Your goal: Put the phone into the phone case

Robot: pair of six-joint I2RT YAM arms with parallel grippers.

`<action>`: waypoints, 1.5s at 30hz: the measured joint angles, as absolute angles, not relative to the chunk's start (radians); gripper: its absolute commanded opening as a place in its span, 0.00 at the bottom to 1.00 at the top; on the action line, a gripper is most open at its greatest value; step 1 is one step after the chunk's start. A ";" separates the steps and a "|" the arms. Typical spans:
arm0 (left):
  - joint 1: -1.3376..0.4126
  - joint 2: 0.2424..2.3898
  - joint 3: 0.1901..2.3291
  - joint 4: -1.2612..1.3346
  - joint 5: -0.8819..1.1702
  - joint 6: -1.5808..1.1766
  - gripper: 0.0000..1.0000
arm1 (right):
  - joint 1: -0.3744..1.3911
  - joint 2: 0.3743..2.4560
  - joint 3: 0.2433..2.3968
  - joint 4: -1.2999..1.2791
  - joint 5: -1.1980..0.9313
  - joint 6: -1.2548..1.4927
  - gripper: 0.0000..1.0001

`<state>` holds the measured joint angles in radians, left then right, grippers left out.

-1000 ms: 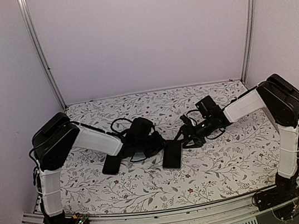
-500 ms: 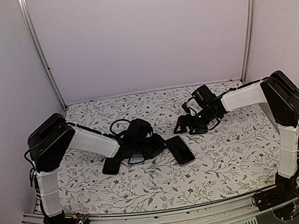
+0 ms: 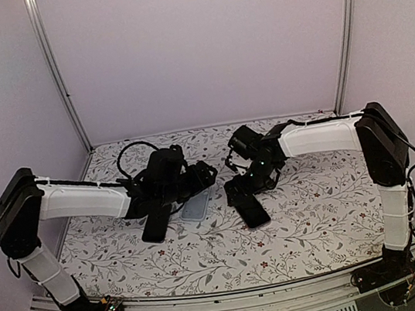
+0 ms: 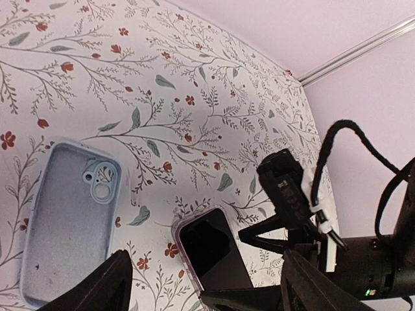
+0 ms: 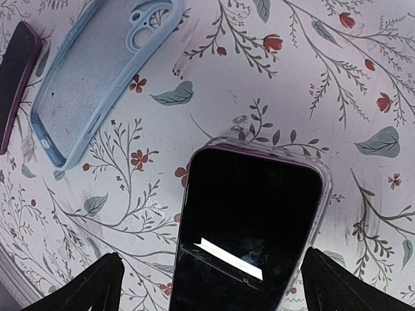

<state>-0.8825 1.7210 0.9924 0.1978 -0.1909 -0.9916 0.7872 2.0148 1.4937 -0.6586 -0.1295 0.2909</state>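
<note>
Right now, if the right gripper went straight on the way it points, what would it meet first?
The right gripper, open, points down at the black-screened phone lying face up; it would probably meet that screen first, though its height above is unclear.

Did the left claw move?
Yes. The left claw drew back and a little left, away from the near rail, uncovering the blue case.

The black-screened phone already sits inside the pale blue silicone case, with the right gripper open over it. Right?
No: the pale blue silicone case lies empty beside the black-screened phone, per the right wrist view. The right gripper is open over the phone.
</note>
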 measured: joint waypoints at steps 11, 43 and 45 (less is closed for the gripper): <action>-0.883 1.721 0.968 0.206 -0.217 -0.950 0.80 | 0.837 2.166 1.621 -0.850 0.078 0.299 0.99; -0.880 1.729 0.856 0.407 -0.165 -0.925 0.79 | 0.833 2.033 1.452 -0.688 0.074 0.286 0.91; -0.880 1.732 0.862 0.407 -0.164 -0.925 0.79 | 0.830 2.033 1.449 -0.677 0.064 0.287 0.95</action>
<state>-0.8799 1.7325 0.8616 0.4068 -0.1638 -0.9249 0.8299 2.0335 1.4494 -0.6765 0.0635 0.2871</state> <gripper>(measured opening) 0.786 0.893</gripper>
